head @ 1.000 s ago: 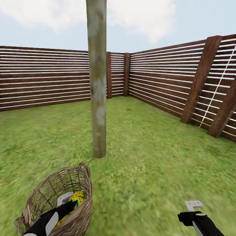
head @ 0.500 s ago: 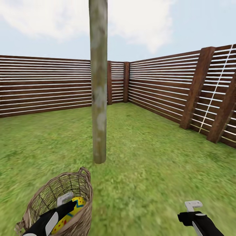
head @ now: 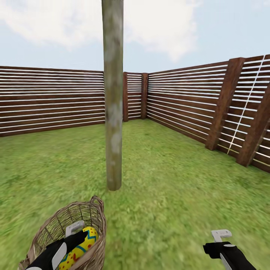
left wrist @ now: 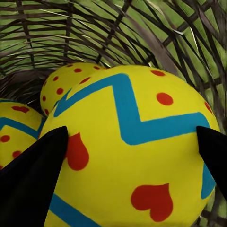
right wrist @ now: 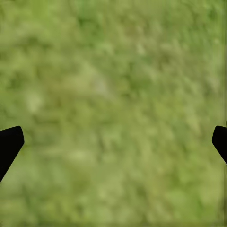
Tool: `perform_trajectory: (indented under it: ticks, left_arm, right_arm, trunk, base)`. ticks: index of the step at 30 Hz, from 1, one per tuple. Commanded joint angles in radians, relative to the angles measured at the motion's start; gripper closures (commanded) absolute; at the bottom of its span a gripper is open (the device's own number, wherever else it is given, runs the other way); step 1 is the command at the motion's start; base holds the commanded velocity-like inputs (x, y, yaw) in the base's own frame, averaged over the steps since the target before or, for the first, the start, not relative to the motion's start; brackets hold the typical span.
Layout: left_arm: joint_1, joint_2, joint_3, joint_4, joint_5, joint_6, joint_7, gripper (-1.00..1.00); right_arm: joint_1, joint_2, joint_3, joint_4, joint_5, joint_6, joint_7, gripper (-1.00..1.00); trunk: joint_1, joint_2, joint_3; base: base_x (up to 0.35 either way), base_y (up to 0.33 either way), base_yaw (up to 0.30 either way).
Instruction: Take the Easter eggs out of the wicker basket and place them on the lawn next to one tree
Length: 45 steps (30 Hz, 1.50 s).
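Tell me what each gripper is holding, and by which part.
The left gripper grips an egg across its wide middle, inside the basket. The right gripper is open over grass, holding nothing.

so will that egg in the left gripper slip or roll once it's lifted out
The egg looks smooth and rounded, so the left gripper, with a finger on each side of its widest part, may let it slip if squeezed lightly. Set on the lawn, it would probably roll a little, though the grass looks flat. The basket is light wicker and might tip.
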Motion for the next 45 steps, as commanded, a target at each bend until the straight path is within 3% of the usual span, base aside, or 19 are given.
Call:
perform_trajectory:
  ticks: [1, 21, 35, 45]
  left_arm:
    - [0.000, 0.000, 0.007, -0.001, 0.007, 0.010, -0.005, 1.00]
    - [0.000, 0.004, 0.012, -0.001, 0.006, 0.011, -0.005, 1.00]
    - [0.000, 0.007, 0.018, -0.003, 0.012, 0.000, -0.006, 1.00]
    - [0.000, 0.004, 0.018, -0.002, 0.013, -0.002, -0.006, 1.00]
  right_arm:
    - [0.000, -0.001, 0.004, -0.001, -0.007, 0.005, -0.003, -1.00]
    - [0.000, -0.003, 0.004, -0.001, -0.007, 0.005, -0.003, -1.00]
    - [0.000, -0.001, 0.005, -0.001, -0.007, 0.005, -0.004, -1.00]
    - [0.000, 0.000, 0.005, -0.001, -0.006, 0.005, -0.005, -1.00]
  trunk:
    - [-0.004, 0.007, 0.002]
    - [-0.081, 0.147, 0.065]
    - [-0.081, 0.147, 0.065]
    - [-0.085, 0.154, 0.068]
  base:
    - [0.000, 0.000, 0.000]
    - [0.000, 0.000, 0.000]
    - [-0.141, 0.011, 0.000]
    - [-0.001, 0.178, 0.000]
